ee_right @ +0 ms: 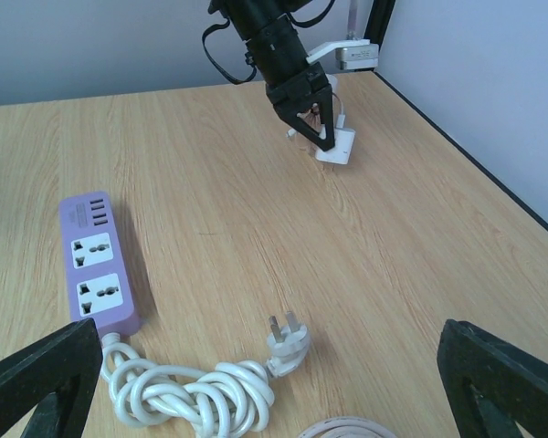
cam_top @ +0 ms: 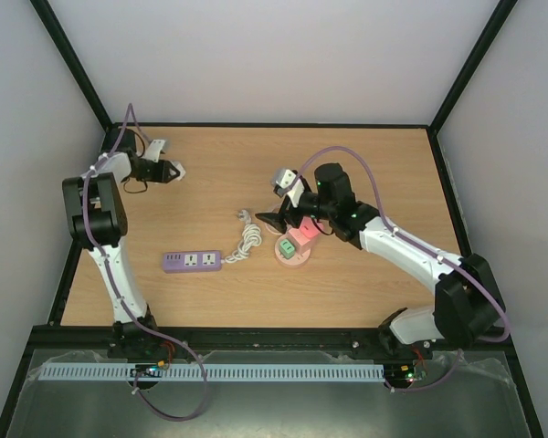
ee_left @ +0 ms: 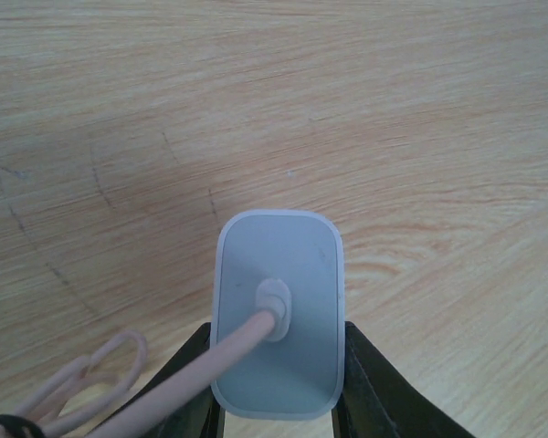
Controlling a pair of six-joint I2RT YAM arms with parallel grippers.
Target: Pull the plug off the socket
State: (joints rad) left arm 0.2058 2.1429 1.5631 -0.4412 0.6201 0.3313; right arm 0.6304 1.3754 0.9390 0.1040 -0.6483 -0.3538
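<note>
Gripping the white plug [cam_top: 177,170], the left gripper [cam_top: 171,171] sat at the far left of the table [cam_top: 374,155] in the top external view. It was well apart from the pink socket [cam_top: 293,248], which lay near the middle beside the right gripper [cam_top: 288,224] and a lilac power strip [cam_top: 192,262].

From the left wrist, black fingers [ee_left: 373,388] pinched the plug's two sides, and a pale cable [ee_left: 196,383] ran from its face.

From the right wrist, the right jaws stood wide apart, and a coiled pale cable's edge barely showed at the bottom.
</note>
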